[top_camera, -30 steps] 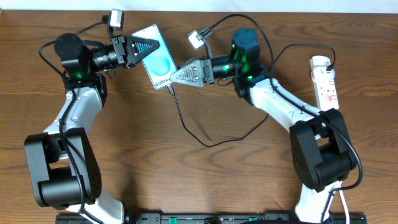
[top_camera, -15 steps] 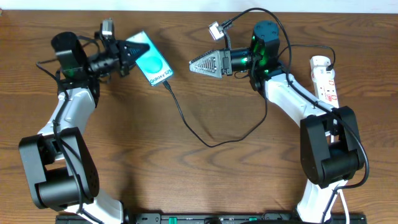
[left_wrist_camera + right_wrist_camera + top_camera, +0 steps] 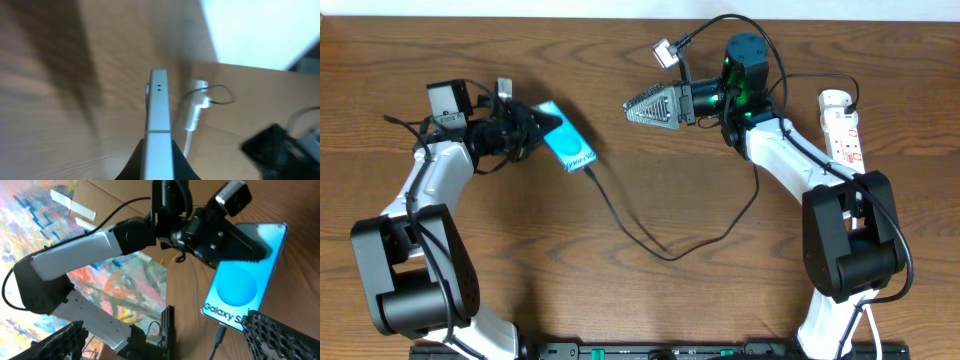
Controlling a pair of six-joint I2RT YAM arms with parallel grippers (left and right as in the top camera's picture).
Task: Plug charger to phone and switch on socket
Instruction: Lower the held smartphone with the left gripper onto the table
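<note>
Phone (image 3: 568, 146) left — socket (image 3: 843, 128) far right

I've rolled my left pincer (image 3: 542, 128) over. The phone (image 3: 568, 147) clamped in it has gone from lying screen-up to tilting partway, its blue screen still in view from above. My right pincer (image 3: 632, 107), right at the phone's lower end a second ago, has backed well away from it. The cable (image 3: 620, 215) trailed after the phone, and its slack loop has sagged farther from both pincers.
</note>
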